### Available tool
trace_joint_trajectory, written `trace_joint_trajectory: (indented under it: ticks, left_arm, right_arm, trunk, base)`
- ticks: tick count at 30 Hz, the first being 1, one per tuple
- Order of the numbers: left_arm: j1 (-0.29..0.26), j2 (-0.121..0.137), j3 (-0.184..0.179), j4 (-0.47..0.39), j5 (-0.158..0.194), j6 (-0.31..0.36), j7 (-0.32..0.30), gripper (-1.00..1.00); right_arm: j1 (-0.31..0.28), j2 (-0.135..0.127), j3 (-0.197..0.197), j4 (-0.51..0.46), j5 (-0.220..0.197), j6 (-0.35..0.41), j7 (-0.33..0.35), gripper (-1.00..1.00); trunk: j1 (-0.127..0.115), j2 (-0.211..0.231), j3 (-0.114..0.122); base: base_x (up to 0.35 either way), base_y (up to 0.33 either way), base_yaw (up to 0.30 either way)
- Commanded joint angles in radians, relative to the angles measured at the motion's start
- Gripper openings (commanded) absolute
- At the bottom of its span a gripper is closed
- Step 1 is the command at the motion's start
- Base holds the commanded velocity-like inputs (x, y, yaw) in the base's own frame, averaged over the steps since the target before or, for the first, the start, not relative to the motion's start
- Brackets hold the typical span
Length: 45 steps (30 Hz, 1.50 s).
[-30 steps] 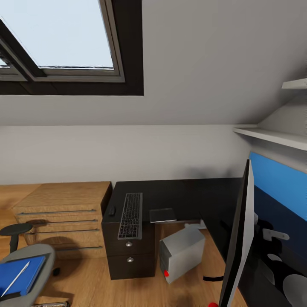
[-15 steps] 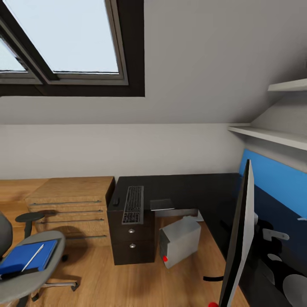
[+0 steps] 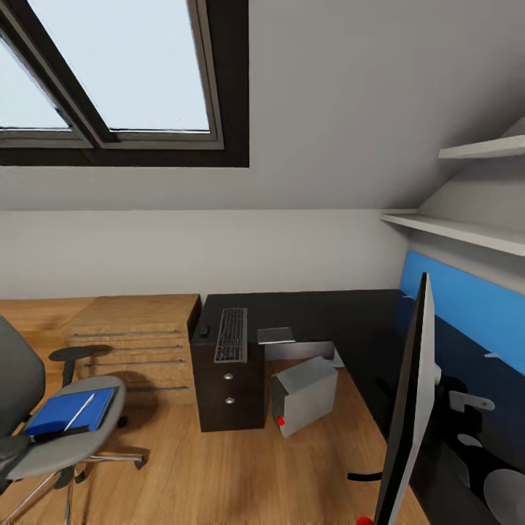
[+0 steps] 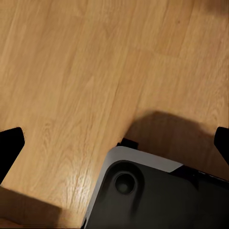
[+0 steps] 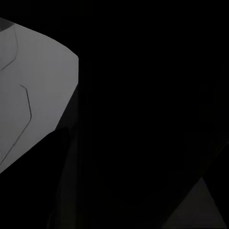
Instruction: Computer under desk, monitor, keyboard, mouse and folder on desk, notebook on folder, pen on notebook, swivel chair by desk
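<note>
Overhead, folder (image 3: 69, 410) on swivel chair (image 3: 80, 437)

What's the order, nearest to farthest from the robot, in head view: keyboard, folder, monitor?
1. monitor, right foreground, seen edge-on.
2. folder, left, on the swivel chair seat.
3. keyboard, centre, on the desk, far end.

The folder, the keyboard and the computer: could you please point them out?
folder (image 3: 69, 410), head view, blue cover.
keyboard (image 3: 231, 334), head view, middle keys.
computer (image 3: 310, 394), head view, grey side panel.
</note>
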Motion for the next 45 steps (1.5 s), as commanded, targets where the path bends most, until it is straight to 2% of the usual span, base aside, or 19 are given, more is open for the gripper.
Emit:
trace_joint_trajectory:
  ticks: [1,12,25,33,45]
  left_arm:
    - [-0.001,0.001,-0.008,-0.002,0.011,-0.006,0.007,1.0]
    - [0.0,0.001,-0.008,-0.002,0.011,-0.006,0.007,1.0]
    - [0.0,0.003,-0.008,-0.002,0.011,-0.006,0.007,1.0]
    - [-0.001,0.003,-0.008,-0.002,0.011,-0.006,0.008,1.0]
    - [-0.001,0.004,-0.006,-0.004,0.011,-0.008,0.009,1.0]
  right_arm:
    - [0.0,-0.001,0.023,0.005,-0.027,-0.002,-0.005,-1.0]
    - [0.0,-0.001,0.023,0.005,-0.027,-0.004,-0.007,-1.0]
    - [0.0,-0.001,0.023,0.005,-0.028,-0.004,-0.007,-1.0]
    - [0.0,-0.001,0.023,0.005,-0.028,-0.004,-0.007,-1.0]
    - [0.0,-0.001,0.023,0.005,-0.028,-0.001,-0.007,-1.0]
  trunk:
    - [0.0,-0.002,-0.002]
    - [0.0,-0.002,-0.002]
    - [0.0,-0.002,-0.002]
    - [0.0,-0.002,-0.002]
    - [0.0,-0.002,-0.002]
  base:
    - [-0.337,0.0,0.0]
    - [-0.337,-0.082,0.0]
    - [-0.253,-0.242,0.0]
    - [-0.166,-0.245,0.029]
    - [-0.013,-0.015,0.003]
